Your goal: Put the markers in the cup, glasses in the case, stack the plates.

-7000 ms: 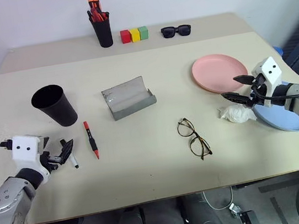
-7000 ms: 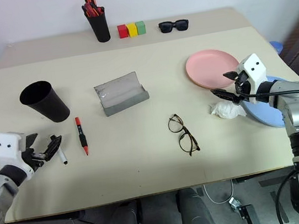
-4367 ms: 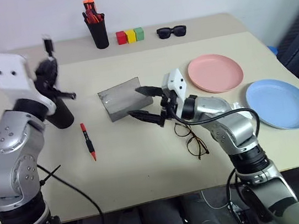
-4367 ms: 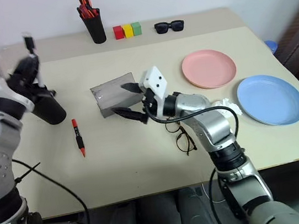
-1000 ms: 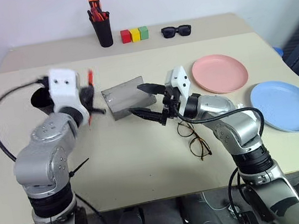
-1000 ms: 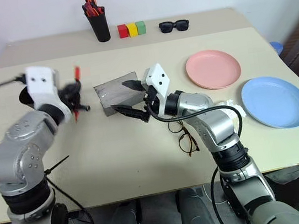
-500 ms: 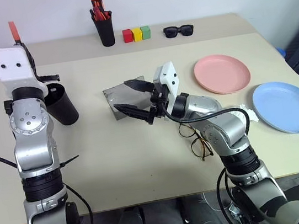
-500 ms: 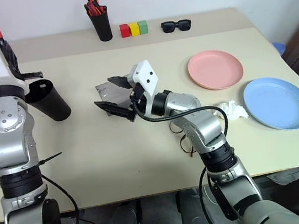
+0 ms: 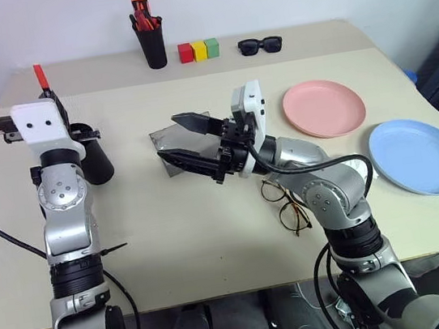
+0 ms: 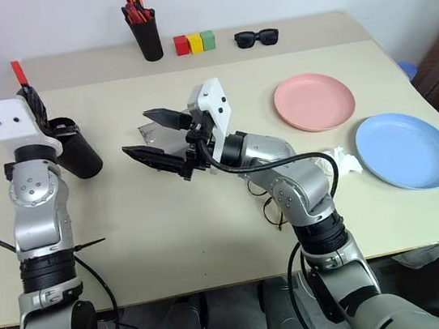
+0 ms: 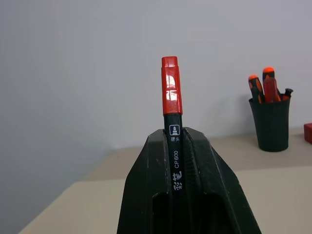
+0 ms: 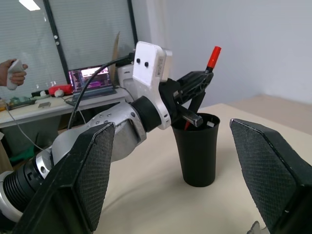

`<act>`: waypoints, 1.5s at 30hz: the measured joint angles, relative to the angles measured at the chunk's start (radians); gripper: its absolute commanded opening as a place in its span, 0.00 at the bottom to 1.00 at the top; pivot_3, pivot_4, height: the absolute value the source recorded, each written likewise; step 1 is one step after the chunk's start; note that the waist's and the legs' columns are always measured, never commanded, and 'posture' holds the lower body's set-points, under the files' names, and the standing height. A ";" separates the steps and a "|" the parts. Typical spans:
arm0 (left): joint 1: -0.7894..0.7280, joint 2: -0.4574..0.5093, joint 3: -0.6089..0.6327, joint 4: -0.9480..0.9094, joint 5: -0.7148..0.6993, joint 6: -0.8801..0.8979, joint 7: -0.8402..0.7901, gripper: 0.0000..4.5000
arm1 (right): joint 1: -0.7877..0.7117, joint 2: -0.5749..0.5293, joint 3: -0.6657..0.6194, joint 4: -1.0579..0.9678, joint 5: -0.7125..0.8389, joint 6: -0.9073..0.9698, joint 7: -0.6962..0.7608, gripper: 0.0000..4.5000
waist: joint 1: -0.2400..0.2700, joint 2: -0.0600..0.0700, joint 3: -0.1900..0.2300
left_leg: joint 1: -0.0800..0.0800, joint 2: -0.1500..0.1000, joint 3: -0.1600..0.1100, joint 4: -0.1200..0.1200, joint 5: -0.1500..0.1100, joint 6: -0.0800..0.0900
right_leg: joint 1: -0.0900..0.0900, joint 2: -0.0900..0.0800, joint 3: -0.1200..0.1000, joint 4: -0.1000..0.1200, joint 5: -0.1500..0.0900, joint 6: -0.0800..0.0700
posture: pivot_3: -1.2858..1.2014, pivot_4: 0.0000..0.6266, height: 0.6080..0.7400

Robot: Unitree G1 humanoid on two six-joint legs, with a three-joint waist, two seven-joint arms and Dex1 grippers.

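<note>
Since the preceding frames, the left gripper [image 9: 48, 97] has carried the red marker [image 11: 171, 105] from the table to just above the black cup [image 9: 92, 158] at the left, its fingers clamped on the pen's black section. Right gripper [image 10: 155, 138], fingers spread wide and holding nothing, hovers over the grey case [image 9: 171, 156] at centre. Glasses [image 9: 284, 204] lie nearer; pink plate [image 9: 323, 107] and blue plate [image 9: 419, 156] sit apart at right.

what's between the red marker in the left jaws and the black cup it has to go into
Nothing visible. The left gripper holds the red marker upright right above the open mouth of the black cup, and nothing covers the rim.
</note>
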 measured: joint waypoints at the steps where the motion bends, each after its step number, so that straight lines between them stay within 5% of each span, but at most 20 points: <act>1: 0.004 -0.003 0.000 0.000 0.000 0.000 0.003 0.01 | 0.000 0.000 0.002 0.000 0.000 0.000 0.000 0.86 | 0.000 0.000 0.000 | 0.000 0.000 0.000 0.000 0.000 0.000 | 0.000 0.000 0.000 0.000 0.000 0.000 | 0.52 0.24 1.00; 8: 0.031 -0.021 0.001 0.000 0.000 0.000 0.019 0.01 | 0.000 -0.004 0.005 0.000 -0.001 -0.001 0.000 0.86 | 0.000 0.000 0.000 | 0.000 0.000 0.000 0.000 0.000 0.000 | 0.000 0.000 0.000 0.000 0.000 0.000 | 0.52 0.24 1.00; 9: 0.031 -0.022 0.001 0.000 0.000 0.000 0.019 0.20 | 0.000 -0.005 0.006 0.000 -0.002 -0.001 0.000 0.86 | 0.000 0.000 0.000 | 0.000 0.000 0.000 0.000 0.000 0.000 | 0.000 0.000 0.000 0.000 0.000 0.000 | 0.52 0.24 1.00; 12: 0.032 -0.022 0.001 0.000 0.001 0.000 0.026 0.49 | 0.000 -0.007 0.012 0.000 -0.002 -0.002 0.001 0.86 | 0.000 0.000 0.000 | 0.000 0.000 0.000 0.000 0.000 0.000 | 0.000 0.000 0.000 0.000 0.000 0.000 | 0.52 0.24 1.00; 24: -0.006 -0.037 -0.046 -0.089 -0.088 0.037 -0.084 0.49 | 0.003 -0.053 0.019 0.000 -0.015 -0.005 0.009 0.86 | 0.006 0.000 0.000 | -0.001 0.000 0.000 0.000 0.000 0.000 | 0.000 0.000 0.000 0.000 0.000 0.000 | 0.52 0.24 1.00; 30: -0.041 0.036 -0.232 -0.173 -0.188 0.282 -0.358 0.98 | 0.012 -0.226 -0.033 0.001 -0.047 -0.019 0.065 0.86 | -0.004 0.000 0.000 | 0.000 0.000 0.000 0.000 0.000 0.000 | 0.000 0.000 0.000 0.000 0.000 0.000 | 0.52 0.24 1.00; 35: -0.089 0.189 -0.356 -0.103 -0.230 0.505 -0.618 0.98 | 0.100 -0.443 -0.076 -0.018 -0.049 -0.012 0.166 0.86 | -0.009 0.001 0.001 | 0.000 0.000 -0.001 -0.001 0.000 0.001 | 0.000 0.001 0.000 0.000 -0.001 0.000 | 0.52 0.24 1.00; 41: -0.141 0.235 -0.491 0.020 -0.246 0.581 -0.848 0.98 | 0.161 -0.527 -0.111 -0.065 -0.055 -0.018 0.192 0.86 | -0.006 0.002 0.001 | 0.000 0.000 0.000 0.000 0.000 0.001 | 0.000 0.001 0.000 -0.001 -0.001 0.000 | 0.52 0.24 1.00; 45: -0.199 0.220 -0.528 0.134 -0.205 0.576 -0.877 0.70 | 0.214 -0.567 -0.115 -0.082 -0.071 -0.020 0.204 0.86 | 0.001 0.002 0.001 | -0.001 0.000 0.000 0.001 0.000 0.001 | 0.000 0.001 0.000 -0.001 -0.001 0.000 | 0.52 0.24 1.00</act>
